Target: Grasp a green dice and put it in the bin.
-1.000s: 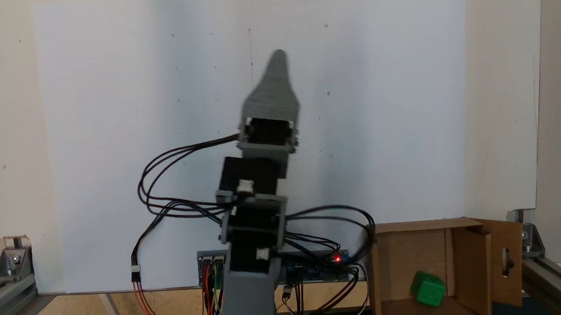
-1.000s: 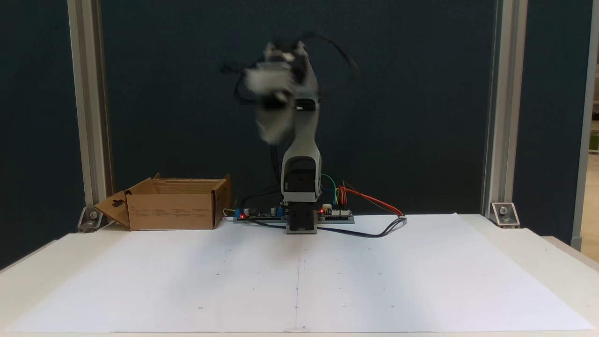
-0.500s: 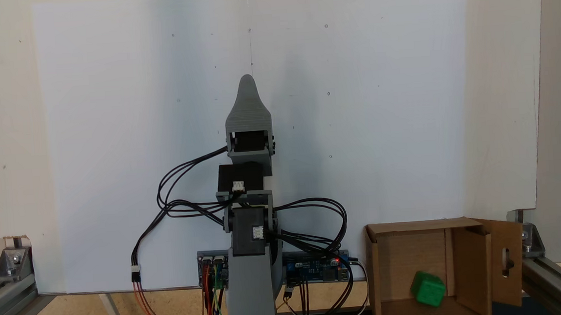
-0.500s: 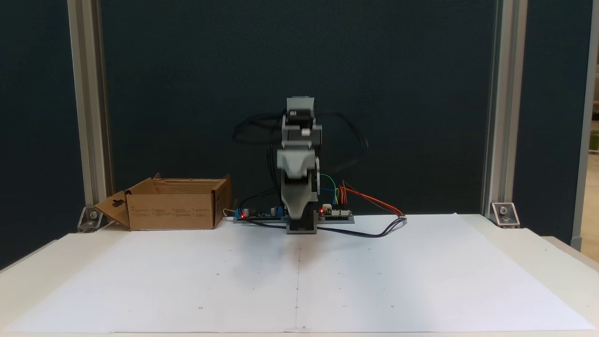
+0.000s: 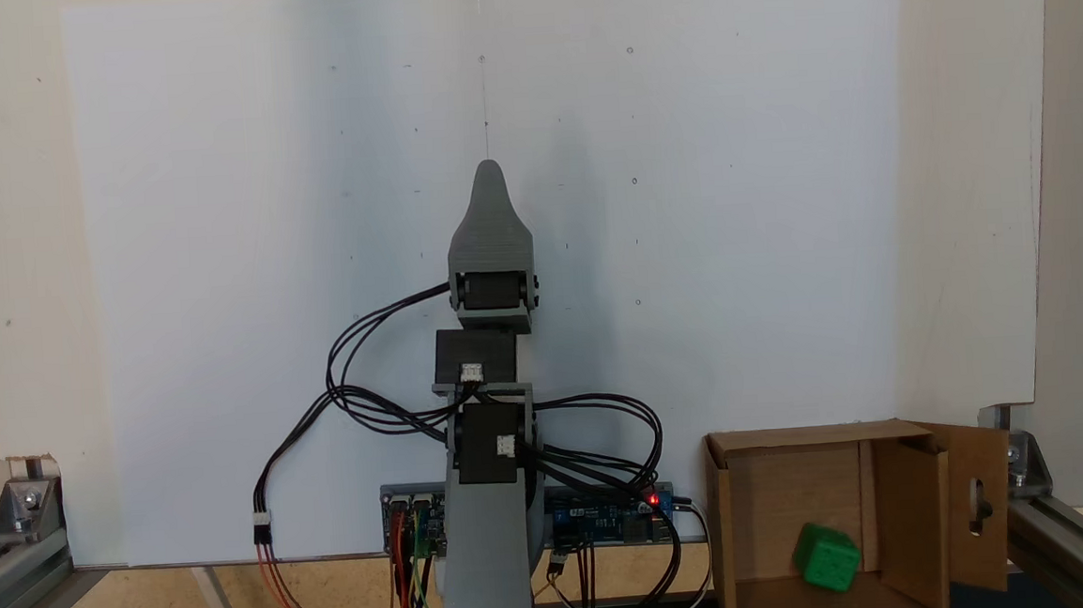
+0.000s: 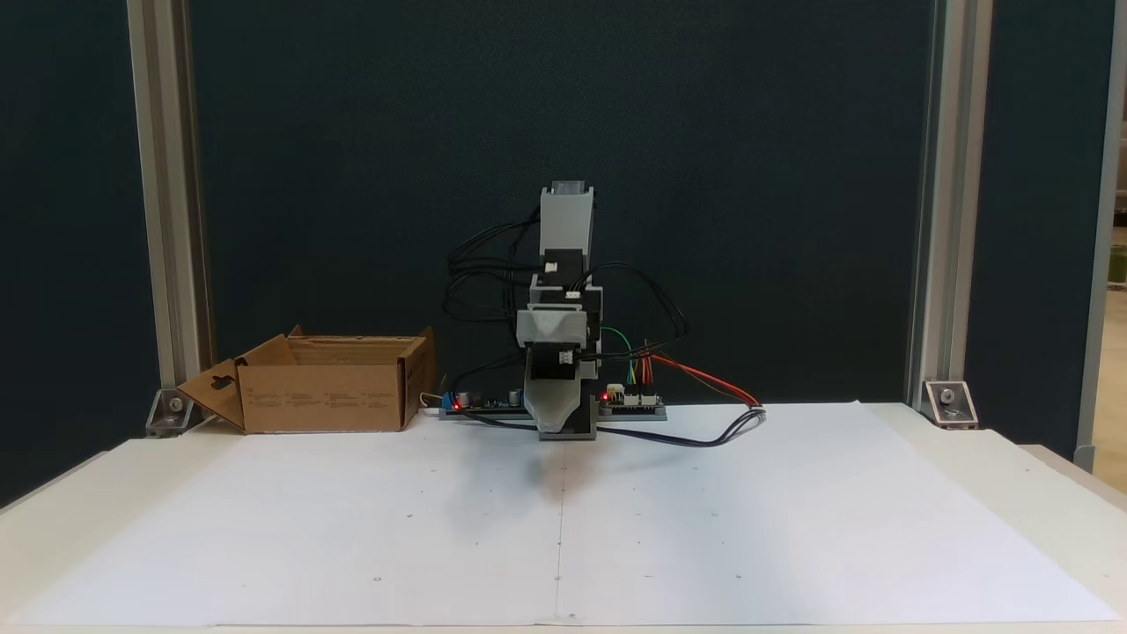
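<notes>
Arm (image 5: 483,496) now folded lower, end effector (image 5: 488,171) centered

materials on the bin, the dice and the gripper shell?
Bin: brown corrugated cardboard, matte, with folded flaps and a slot cutout. Green dice: looks like moulded plastic, bright and slightly glossy, with rounded corners and faint pips. Gripper: grey plastic, matte, fine layer lines across it suggest 3D printing; likely, not certain.

Dice (image 5: 827,557) inside the bin (image 5: 788,486), bin right of the arm (image 5: 490,533) in a fixed view
</notes>
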### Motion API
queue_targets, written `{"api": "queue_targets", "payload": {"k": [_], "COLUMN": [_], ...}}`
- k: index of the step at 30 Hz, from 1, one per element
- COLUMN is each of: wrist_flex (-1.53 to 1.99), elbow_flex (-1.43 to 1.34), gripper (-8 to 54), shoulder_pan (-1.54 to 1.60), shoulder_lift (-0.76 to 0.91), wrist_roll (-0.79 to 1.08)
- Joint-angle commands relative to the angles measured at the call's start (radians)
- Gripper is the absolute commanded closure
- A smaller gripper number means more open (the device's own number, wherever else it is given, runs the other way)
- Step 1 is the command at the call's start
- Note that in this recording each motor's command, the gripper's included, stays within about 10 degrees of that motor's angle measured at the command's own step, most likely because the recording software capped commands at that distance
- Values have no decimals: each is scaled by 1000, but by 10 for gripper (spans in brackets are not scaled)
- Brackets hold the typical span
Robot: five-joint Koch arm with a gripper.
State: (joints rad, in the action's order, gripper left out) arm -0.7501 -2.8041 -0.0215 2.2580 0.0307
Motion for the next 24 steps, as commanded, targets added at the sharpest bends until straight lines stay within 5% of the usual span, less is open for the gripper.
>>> {"api": "queue_targets", "payload": {"k": [1,24], "wrist_flex": [-165,-957], "elbow_flex": [0,-324], "gripper": [21,0], "shoulder_pan": [-9,-9], "shoulder_lift": [115,114], "wrist_roll": [-29,-20]}}
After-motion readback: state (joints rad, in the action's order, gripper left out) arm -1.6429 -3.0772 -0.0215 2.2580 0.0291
